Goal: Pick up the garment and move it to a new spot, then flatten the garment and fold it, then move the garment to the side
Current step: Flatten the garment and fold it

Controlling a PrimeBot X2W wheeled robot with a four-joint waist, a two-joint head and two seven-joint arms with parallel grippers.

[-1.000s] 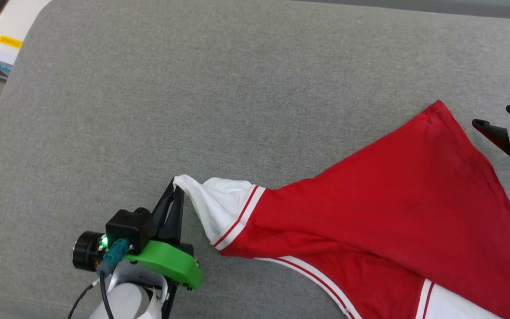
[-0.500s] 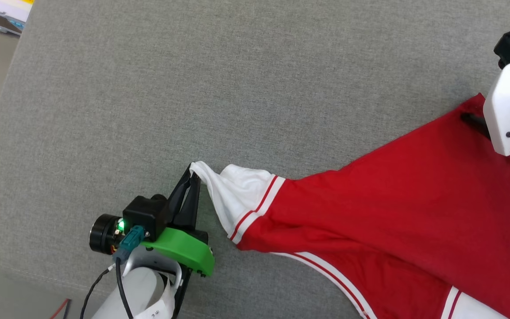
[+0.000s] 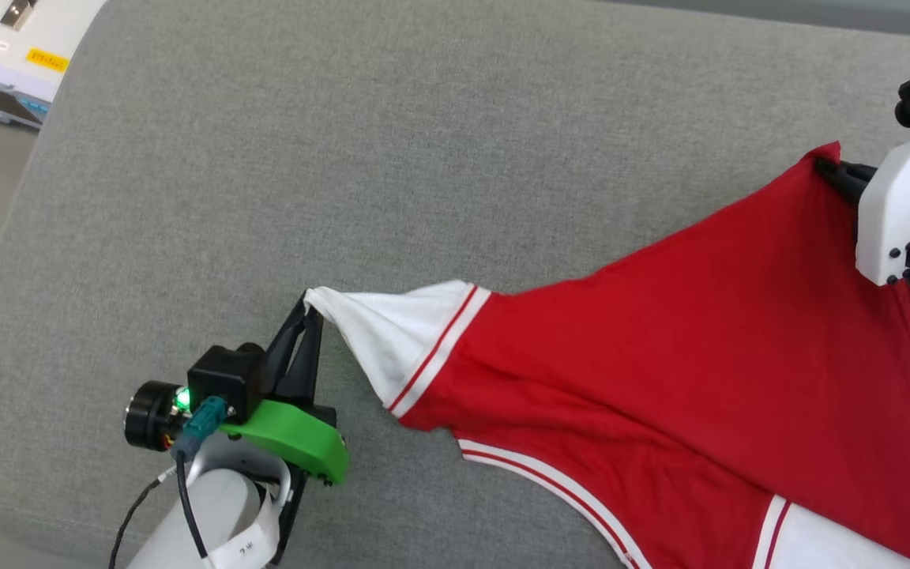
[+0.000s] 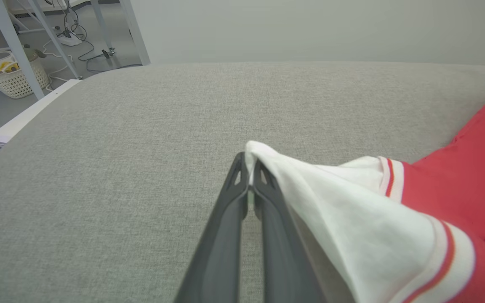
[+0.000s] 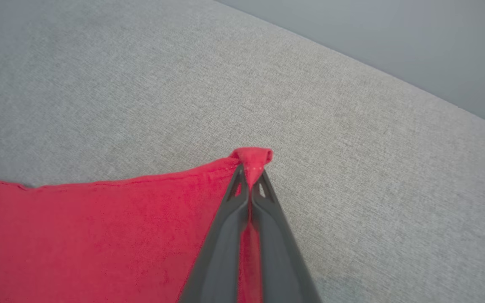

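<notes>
Green bracket [image 3: 297,442]: sits on the left wrist at the lower left of the head view; a black camera [image 3: 218,387] with a lit green light is mounted just beside it
Left gripper [image 3: 311,304]: fingers pressed together, clamped on the tip of the white sleeve [image 3: 392,336]; in the left wrist view [image 4: 249,168] the cloth is pinched between the tips and drapes off to the right
White sleeve: drawn out to a point toward the left gripper; red-and-white striped trim where it joins the red body
Garment [image 3: 700,356]: lies on the grey cushion [image 3: 344,158], across the right half of the head view; red cloth spans from one gripper to the other; a striped band curves along its near edge
Right gripper [image 3: 825,167]: fingers together, clamped on a red corner of the garment at the far right; in the right wrist view [image 5: 251,174] that corner curls over the tips
Grey cushion: woven fabric; rounded far-left corner
White unit [image 3: 5,55]: beyond that corner; carries a yellow label
Basket [image 4: 13,78]: pale, on the floor well past the cushion in the left wrist view; beside slanted white legs and loose cables
</notes>
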